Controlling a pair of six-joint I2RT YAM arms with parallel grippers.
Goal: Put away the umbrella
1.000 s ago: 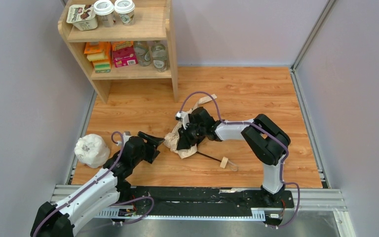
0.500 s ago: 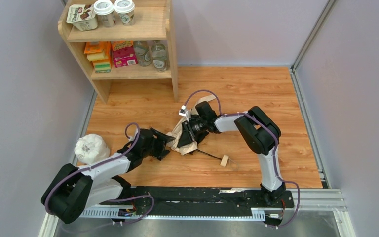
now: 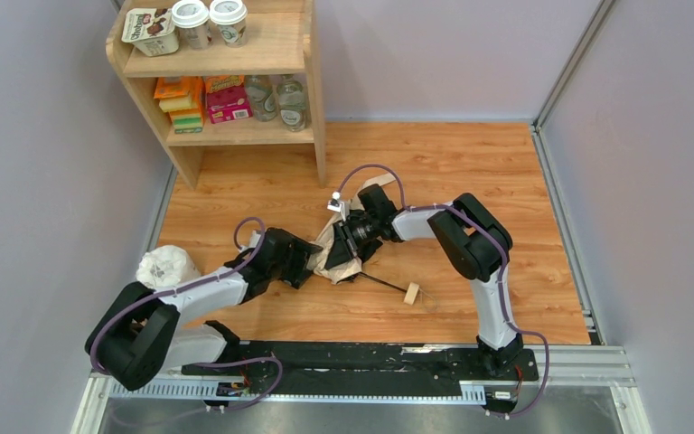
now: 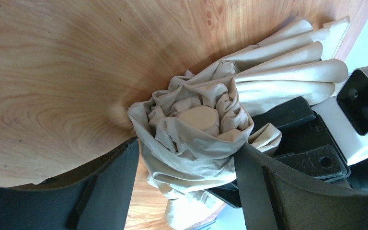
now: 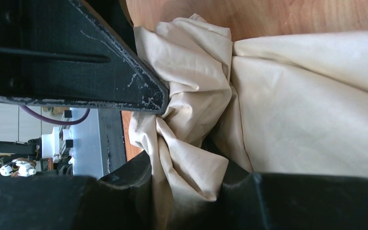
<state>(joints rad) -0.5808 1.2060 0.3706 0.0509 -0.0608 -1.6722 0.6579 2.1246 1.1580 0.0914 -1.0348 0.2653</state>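
We're clamping the umbrella (image 3: 336, 262) mid-table (image 3: 470, 172) in our right gripper (image 3: 351, 237), handle (image 3: 410, 295) lying near right. Our left gripper (image 3: 310, 264) is sitting wide apart around the bunched tip. Collapsed but loose, so we're reckoning bundling and stowing remain.

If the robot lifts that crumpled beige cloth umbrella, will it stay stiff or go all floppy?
Probably floppy: the beige fabric umbrella bunches into soft folds where the right gripper pinches it. It likely won't roll, since loose cloth sprawls on the wooden table. Its thin black shaft and small wooden block handle should stay rigid.
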